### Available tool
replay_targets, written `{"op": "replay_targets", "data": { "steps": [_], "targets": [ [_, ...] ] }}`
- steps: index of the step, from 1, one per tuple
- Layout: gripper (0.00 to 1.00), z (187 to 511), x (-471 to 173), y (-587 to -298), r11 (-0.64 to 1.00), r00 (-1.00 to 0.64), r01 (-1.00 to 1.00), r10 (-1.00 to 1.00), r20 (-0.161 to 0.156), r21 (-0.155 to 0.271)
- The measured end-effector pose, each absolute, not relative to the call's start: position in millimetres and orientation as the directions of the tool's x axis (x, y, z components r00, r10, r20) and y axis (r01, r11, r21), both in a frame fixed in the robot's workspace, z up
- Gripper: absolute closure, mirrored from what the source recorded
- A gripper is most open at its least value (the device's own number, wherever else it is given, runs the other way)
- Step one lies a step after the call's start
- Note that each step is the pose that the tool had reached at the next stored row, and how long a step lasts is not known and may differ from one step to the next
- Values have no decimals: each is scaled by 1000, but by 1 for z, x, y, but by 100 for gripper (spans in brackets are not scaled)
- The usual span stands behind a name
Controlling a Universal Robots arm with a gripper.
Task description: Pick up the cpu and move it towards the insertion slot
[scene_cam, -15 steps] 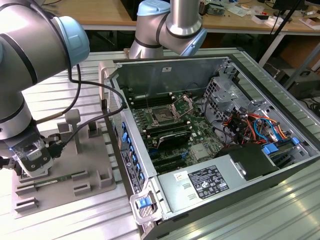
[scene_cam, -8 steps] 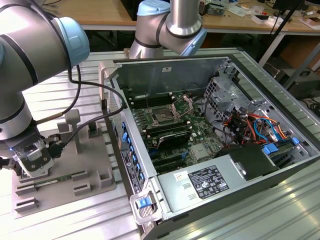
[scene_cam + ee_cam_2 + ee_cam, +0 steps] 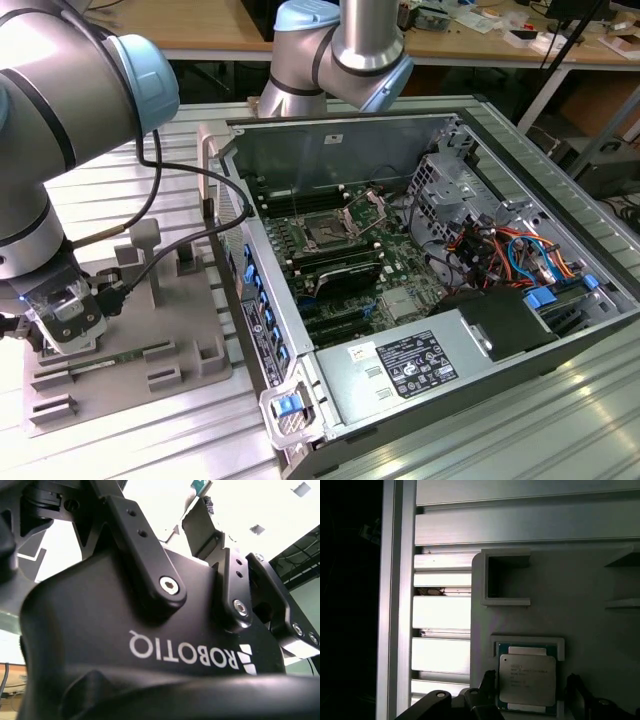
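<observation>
Two fingers (image 3: 487,692) of the gripper (image 3: 530,700) stand spread, flanking the cpu (image 3: 527,680) seated in the fixture (image 3: 190,330), lower left of the exterior view. Judged light, rigid, slick-topped, fragile underneath: grip opposite edges only.

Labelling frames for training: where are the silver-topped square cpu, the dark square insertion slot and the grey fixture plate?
silver-topped square cpu (image 3: 527,679): first wrist view, middle of metal lid.
dark square insertion slot (image 3: 328,232): exterior view, socket centre.
grey fixture plate (image 3: 180,325): exterior view, bare flat surface.

cpu (image 3: 527,682) print unreadable, fixture plate (image 3: 580,630) cut off
</observation>
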State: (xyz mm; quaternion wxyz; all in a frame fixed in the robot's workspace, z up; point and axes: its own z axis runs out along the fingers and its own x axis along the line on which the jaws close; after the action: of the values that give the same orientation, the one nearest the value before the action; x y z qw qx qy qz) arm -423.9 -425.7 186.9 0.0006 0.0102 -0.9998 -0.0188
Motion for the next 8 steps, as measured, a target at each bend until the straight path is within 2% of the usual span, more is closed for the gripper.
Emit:
{"op": "replay_targets", "data": {
  "steps": [8],
  "targets": [
    [34, 189, -424, -426, 999, -1000, -20, -20, -1, 38]
  ]
}}
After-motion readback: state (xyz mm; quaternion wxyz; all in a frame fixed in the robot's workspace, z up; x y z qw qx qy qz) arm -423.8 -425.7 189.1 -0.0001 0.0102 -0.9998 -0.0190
